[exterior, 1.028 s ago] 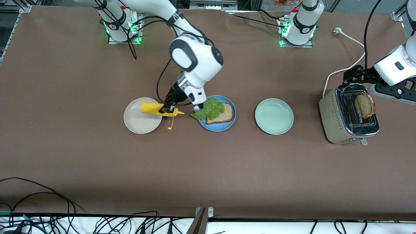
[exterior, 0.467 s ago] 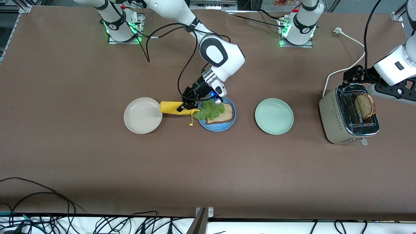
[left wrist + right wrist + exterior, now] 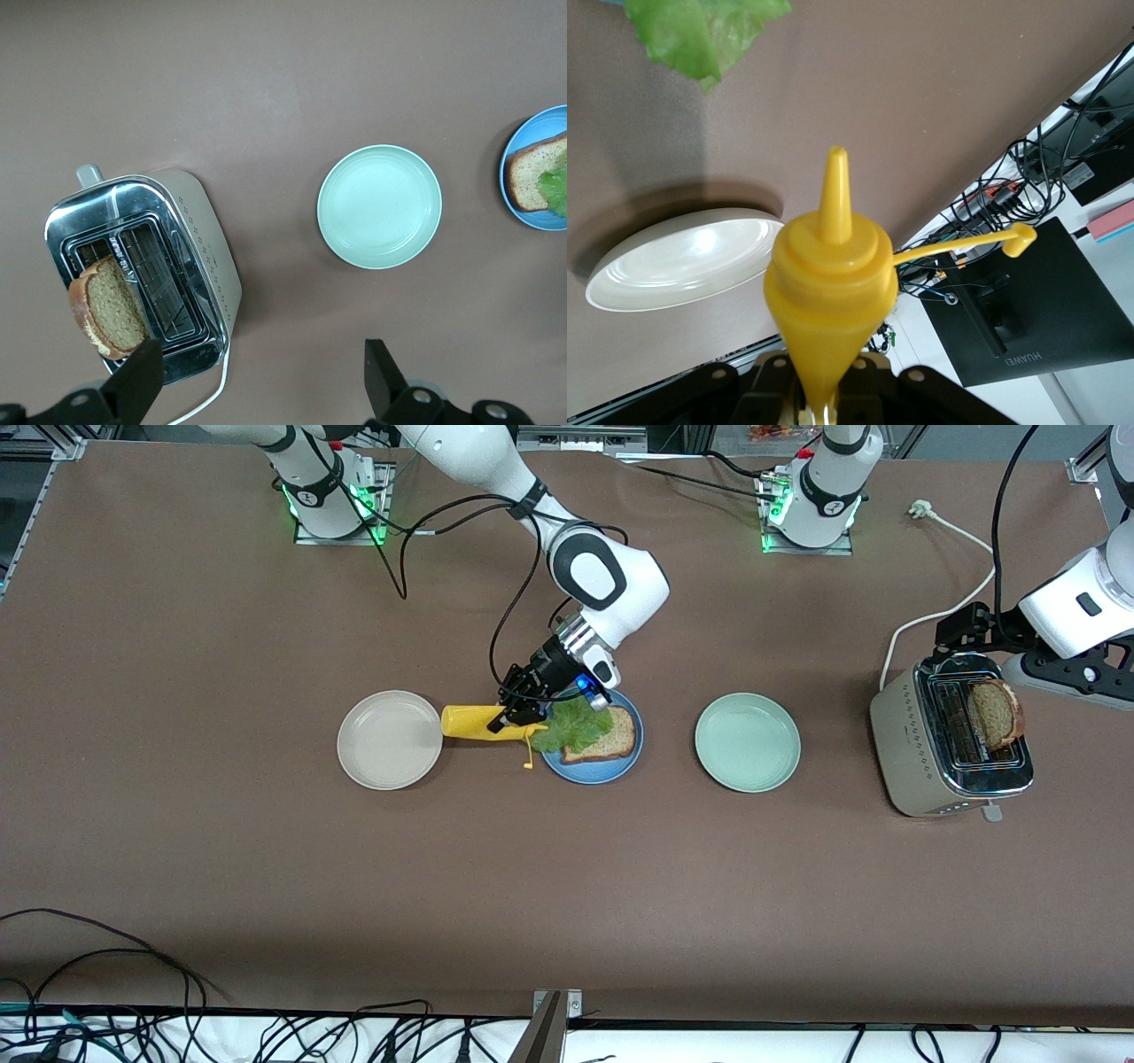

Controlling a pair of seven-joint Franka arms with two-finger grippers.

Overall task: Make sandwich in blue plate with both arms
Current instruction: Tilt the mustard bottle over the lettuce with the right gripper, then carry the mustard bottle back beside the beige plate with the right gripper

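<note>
Front view: at the centre, the right gripper (image 3: 521, 710) is clamped on the yellow bottle (image 3: 478, 721), tipped toward the lettuce (image 3: 576, 726) and bread (image 3: 611, 737) on the blue plate (image 3: 595, 769), probably for sauce. Left wrist view: the left gripper (image 3: 257, 376), jaws apart, waits above the toaster (image 3: 146, 270) with the second slice (image 3: 108, 305). Right wrist view: the nozzle is uncapped.

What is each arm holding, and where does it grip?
The right end effector grips the yellow bottle around its body near the nozzle. The left end effector is open over the toaster, holding nothing.
</note>
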